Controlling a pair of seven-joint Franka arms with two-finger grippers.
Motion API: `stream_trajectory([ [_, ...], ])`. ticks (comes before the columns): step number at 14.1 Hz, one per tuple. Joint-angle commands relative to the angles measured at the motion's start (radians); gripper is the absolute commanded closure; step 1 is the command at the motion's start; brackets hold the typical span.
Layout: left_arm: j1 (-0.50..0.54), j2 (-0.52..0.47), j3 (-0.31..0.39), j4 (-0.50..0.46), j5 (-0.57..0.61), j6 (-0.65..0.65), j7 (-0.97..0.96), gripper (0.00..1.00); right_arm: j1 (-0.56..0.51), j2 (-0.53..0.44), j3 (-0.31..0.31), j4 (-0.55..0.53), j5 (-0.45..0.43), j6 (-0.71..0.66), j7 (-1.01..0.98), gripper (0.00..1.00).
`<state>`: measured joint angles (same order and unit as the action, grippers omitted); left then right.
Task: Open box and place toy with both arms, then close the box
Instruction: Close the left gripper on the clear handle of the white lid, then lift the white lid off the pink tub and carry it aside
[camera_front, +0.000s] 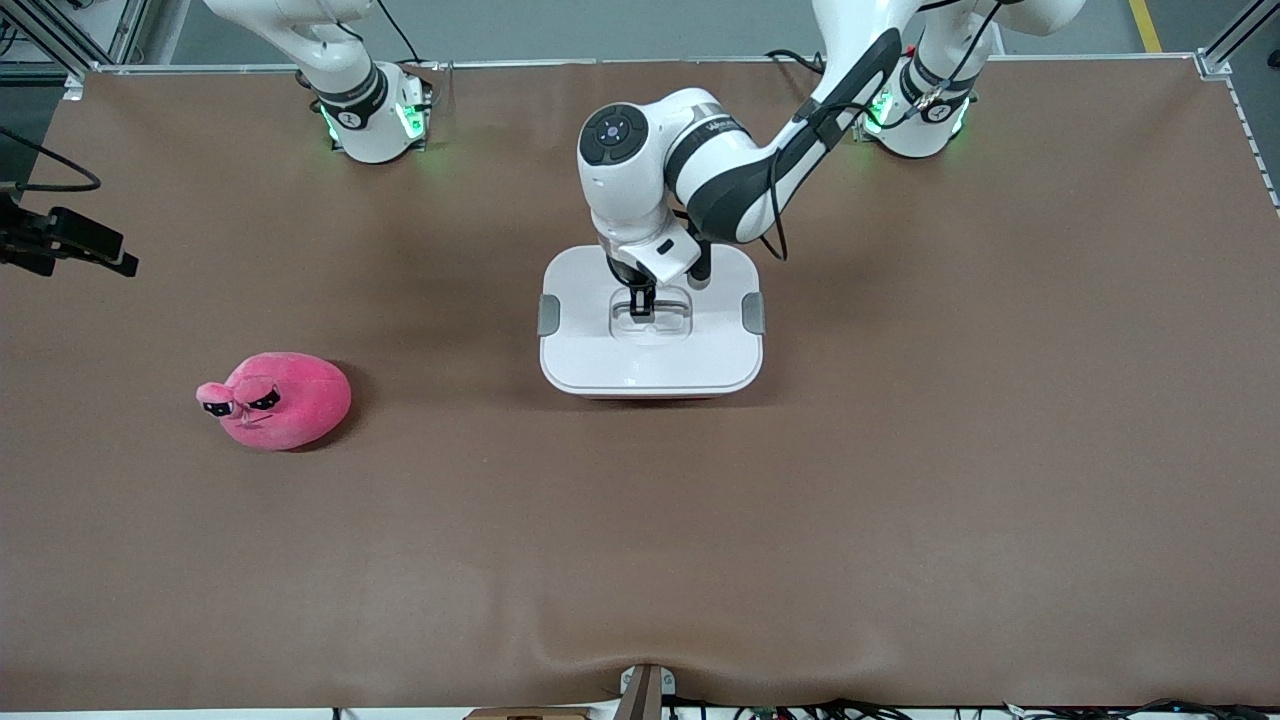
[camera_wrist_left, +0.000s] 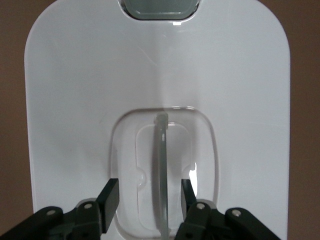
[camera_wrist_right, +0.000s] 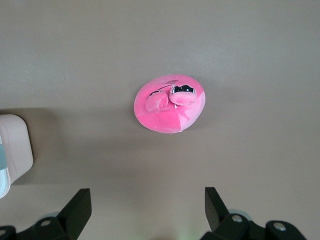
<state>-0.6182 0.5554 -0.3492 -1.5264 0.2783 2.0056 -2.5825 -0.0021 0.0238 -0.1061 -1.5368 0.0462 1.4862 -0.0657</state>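
With the left gripper half-spread astride the flat white lid's thin clear handle and the right gripper spread wide above the hot-pink plush toy, an off-centre pinch could slip off.

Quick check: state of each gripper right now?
Left gripper: open, fingers either side of the handle in the box lid, not gripping yet.
Right gripper: open, empty, over the table above the toy.
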Motion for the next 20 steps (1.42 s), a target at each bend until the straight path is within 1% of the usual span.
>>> stream_trajectory([
  [1,-0.005,0.008,-0.002,0.014,0.022,0.005,-0.018,0.64,0.004,-0.002,0.003,0.009,-0.029,-0.007,-0.006,0.0],
  [3,-0.005,0.008,-0.002,0.014,0.022,0.005,-0.013,0.74,-0.001,0.001,0.005,0.006,-0.028,-0.007,-0.008,0.0],
  [6,-0.003,0.004,-0.002,0.014,0.021,0.005,-0.005,0.92,-0.004,0.001,0.005,0.007,-0.028,-0.007,-0.016,0.0],
  [7,-0.003,0.003,-0.002,0.014,0.021,0.004,-0.002,0.97,-0.004,0.001,0.005,0.007,-0.026,-0.007,-0.016,0.0],
  [9,-0.001,-0.002,-0.002,0.015,0.022,0.004,0.002,1.0,-0.006,0.001,0.005,0.007,-0.026,-0.004,-0.014,0.0],
  [13,-0.005,-0.009,-0.004,0.015,0.021,-0.008,0.028,1.0,-0.012,0.002,0.002,0.007,-0.017,0.006,-0.016,0.0],
  [18,0.0,-0.058,-0.005,0.017,0.021,-0.044,0.036,1.0,-0.01,0.013,0.0,0.007,-0.02,0.0,-0.016,0.0],
  [20,0.006,-0.092,-0.005,0.017,0.018,-0.092,0.074,1.0,-0.012,0.013,0.0,0.003,-0.02,0.0,-0.016,0.0],
])
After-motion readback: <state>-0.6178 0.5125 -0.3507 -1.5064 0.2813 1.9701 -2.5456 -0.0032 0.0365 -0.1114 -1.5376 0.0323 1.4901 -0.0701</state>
